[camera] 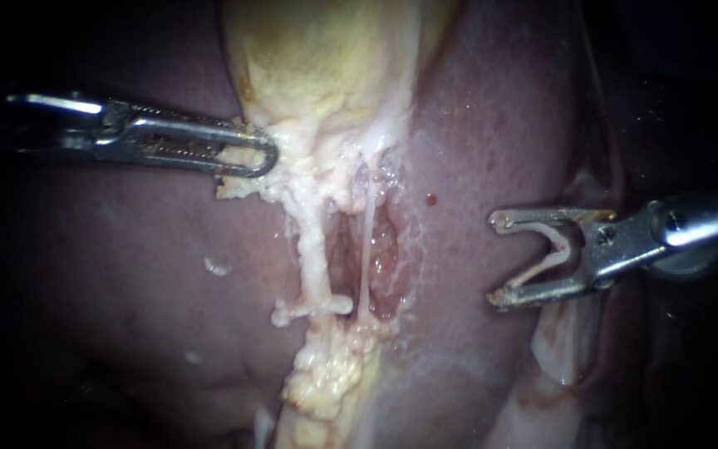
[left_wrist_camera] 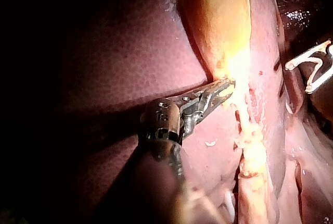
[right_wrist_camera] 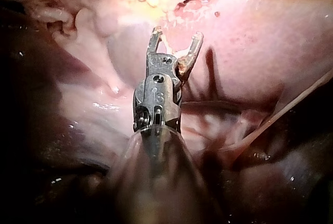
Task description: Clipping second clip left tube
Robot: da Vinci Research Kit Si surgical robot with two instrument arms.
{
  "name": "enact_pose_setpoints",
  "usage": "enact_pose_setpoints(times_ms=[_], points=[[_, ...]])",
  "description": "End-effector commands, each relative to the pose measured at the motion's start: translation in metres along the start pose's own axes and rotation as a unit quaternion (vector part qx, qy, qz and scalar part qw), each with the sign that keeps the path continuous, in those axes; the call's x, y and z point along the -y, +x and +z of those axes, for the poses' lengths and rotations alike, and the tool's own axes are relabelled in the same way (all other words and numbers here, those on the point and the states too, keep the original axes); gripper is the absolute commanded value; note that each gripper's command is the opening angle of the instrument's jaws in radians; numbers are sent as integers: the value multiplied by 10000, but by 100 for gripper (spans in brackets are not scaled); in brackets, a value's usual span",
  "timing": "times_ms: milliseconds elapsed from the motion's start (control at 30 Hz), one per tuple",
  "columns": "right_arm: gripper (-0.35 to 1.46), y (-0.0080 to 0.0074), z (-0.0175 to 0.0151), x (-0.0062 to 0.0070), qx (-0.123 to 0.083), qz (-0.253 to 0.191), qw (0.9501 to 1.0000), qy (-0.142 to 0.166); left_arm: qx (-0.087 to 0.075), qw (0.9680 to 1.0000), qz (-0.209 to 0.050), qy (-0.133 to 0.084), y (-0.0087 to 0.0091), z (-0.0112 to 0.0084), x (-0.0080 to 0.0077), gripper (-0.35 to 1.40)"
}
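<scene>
Right instrument (camera: 496, 259) sits closest, above the liver (camera: 492, 125), well apart from the left tube (camera: 313, 249); its pincer stands wide, carrying a pale loaded clip (camera: 552, 254) between its two halves; the left tube, thick and whitish, runs from the gallbladder (camera: 326, 58) down to yellow fat (camera: 326, 382), with a white crosswise clip (camera: 317, 308) across its lower end; the left instrument (camera: 269, 158) has its pincer closed narrow on the gallbladder's lower edge.
</scene>
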Motion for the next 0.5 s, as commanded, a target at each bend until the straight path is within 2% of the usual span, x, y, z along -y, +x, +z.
enact_pose_setpoints(times_ms=[33,100,200,367,500], points=[[50,1,0,0,-1,-3,10000,3,3,10000,-2,-4,1,-2,0,-35],[50,1,0,0,0,-3,10000,2,31,10000,-15,-51,6,-12,-2,-35],[50,1,0,0,0,-3,10000,2,17,10000,-47,-5,17,-32,-5,-35],[50,1,0,0,-3,-4,10000,17,-139,9998,-116,22,34,-65,-11,-35],[50,3,1,1,-9,-3,10000,42,-148,9998,-132,40,36,-73,-14,-35]])
